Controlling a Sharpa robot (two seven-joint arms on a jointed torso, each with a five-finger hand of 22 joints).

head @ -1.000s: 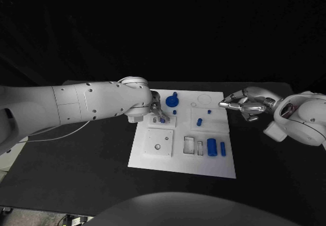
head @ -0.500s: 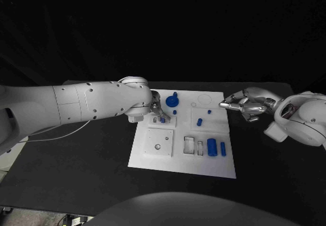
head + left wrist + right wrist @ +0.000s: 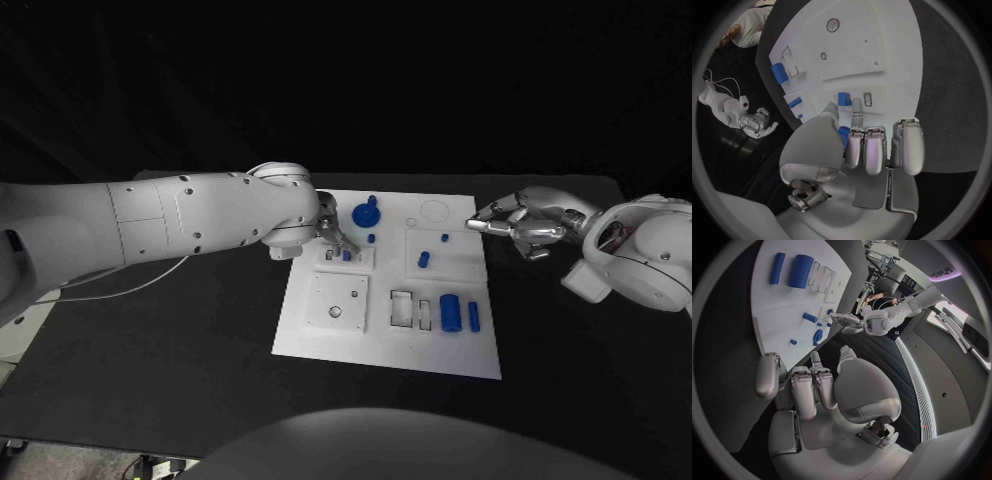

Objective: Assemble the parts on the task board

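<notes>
Nothing has shifted visibly since earlier: the left hand point(image 3: 330, 232) has its fingers around a small blue part point(image 3: 844, 99) in its task board point(image 3: 469, 355) slot, not pinching it; the right hand point(image 3: 516, 226) is hovering curled, holding nothing.

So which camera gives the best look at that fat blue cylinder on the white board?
The head view: the fat blue cylinder lies unobstructed, seen from above. The right wrist view shows it too, bent near the rim; the left wrist view shows it small.

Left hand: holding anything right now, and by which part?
The left hand holds nothing; a small blue part sits in the task board between its fingers. The right hand holds nothing.
</notes>
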